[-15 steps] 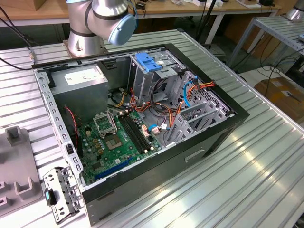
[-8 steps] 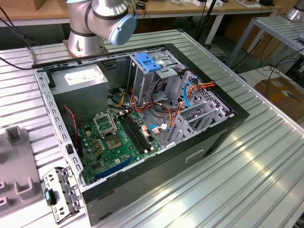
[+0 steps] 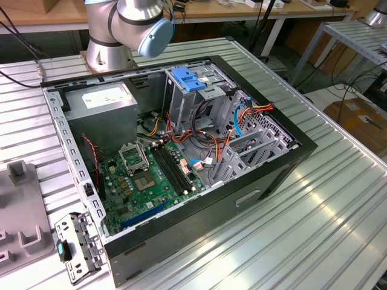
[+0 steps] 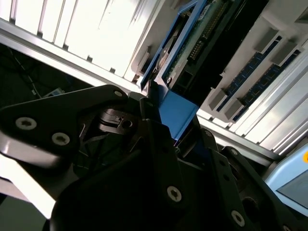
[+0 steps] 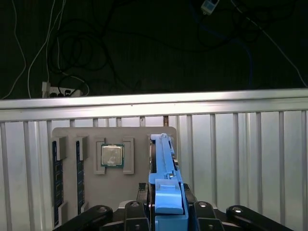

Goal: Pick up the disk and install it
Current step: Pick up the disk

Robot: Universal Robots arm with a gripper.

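The gripper [image 5: 168, 219] sits nearest in both wrist views. Its dark fingers [image 5: 138, 214] are drawn in against either side of the bright blue carrier frame, so it looks clamped on the disk [image 5: 163, 163]. From there the disk runs away edge-on. The second wrist view shows its green circuit-board face [image 4: 192, 48] inside the blue rails.

The far end of the disk reaches the grey parts tray [image 5: 139, 132]. I cannot tell whether it rests in the tray's slot or has just cleared it. Just beside it on the tray lie a processor chip [image 5: 112, 156] in its own recess and two memory modules [image 5: 57, 175] standing in their slots. The tray lies on the ribbed aluminium counter [image 5: 240, 159]. Beyond the counter's edge is dark floor with loose cables and a power strip [image 5: 60, 89].

My reading is that the pick-up step is in hand and the install has not begun.

In the exterior view the open computer case [image 3: 199, 235] lies close beside the tray [image 3: 18, 232], with the motherboard [image 3: 151, 175] exposed. The grey drive cage [image 3: 193, 99], topped by its blue latch piece [image 3: 188, 80], stands towards the arm's base [image 3: 109, 48].

Getting the disk there would call for a straight lift clear of the slot walls. The carrier rails would then need to be squared with the bay, clear of the orange wiring [image 3: 211, 142] beside it.
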